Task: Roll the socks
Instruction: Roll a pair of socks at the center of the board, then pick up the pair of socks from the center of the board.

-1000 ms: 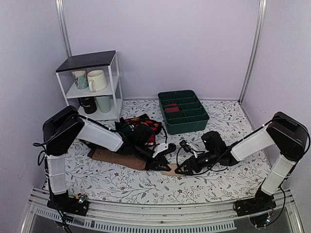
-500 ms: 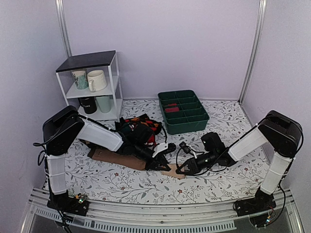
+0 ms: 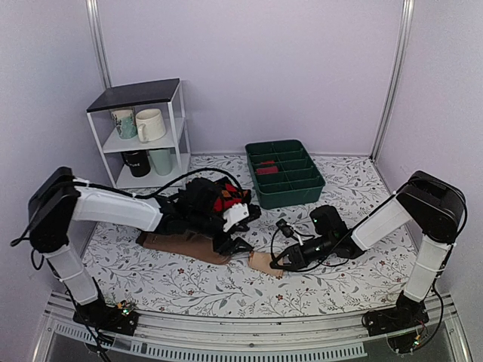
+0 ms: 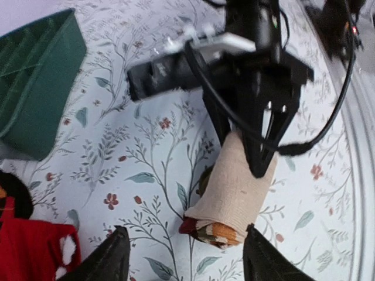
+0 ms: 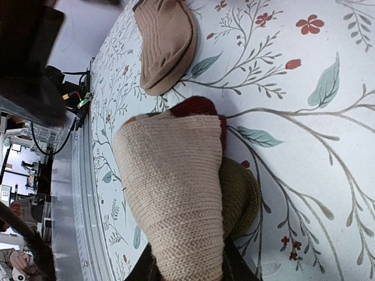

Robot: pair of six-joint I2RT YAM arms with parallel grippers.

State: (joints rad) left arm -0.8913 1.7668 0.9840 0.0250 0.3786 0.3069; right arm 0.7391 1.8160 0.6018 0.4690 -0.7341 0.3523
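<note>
1. Top external view: the socks (image 3: 263,262), beige knit with maroon and olive stripes, lie wound into a tight roll on the floral tabletop (image 3: 189,285). They sit near its front centre, between the two hands.
2. The right hand (image 3: 282,259) is clamped on the roll. In the right wrist view the beige knit runs down between its fingers (image 5: 151,270), with olive and maroon layers bulging at one side. Judgement: the pinch keeps the wound layers from springing apart.
3. The left hand (image 4: 186,233) is spread wide and empty. Its fingers sit either side of the roll's striped end, near it but not touching. Judgement: it has just let go and is lifting away while the other hand pins the bundle.
4. A plain brown sock (image 5: 167,41) lies flat just beside the roll. Red-and-black argyle socks (image 3: 226,200) sit heaped by the left forearm. Neither is part of this roll.
5. A green divided tray (image 3: 284,172) stands behind, well apart.
6. Judgement: the rolling looks nearly finished. The main risk is that springy knit unwinds on release, so the loose end wants securing first.
</note>
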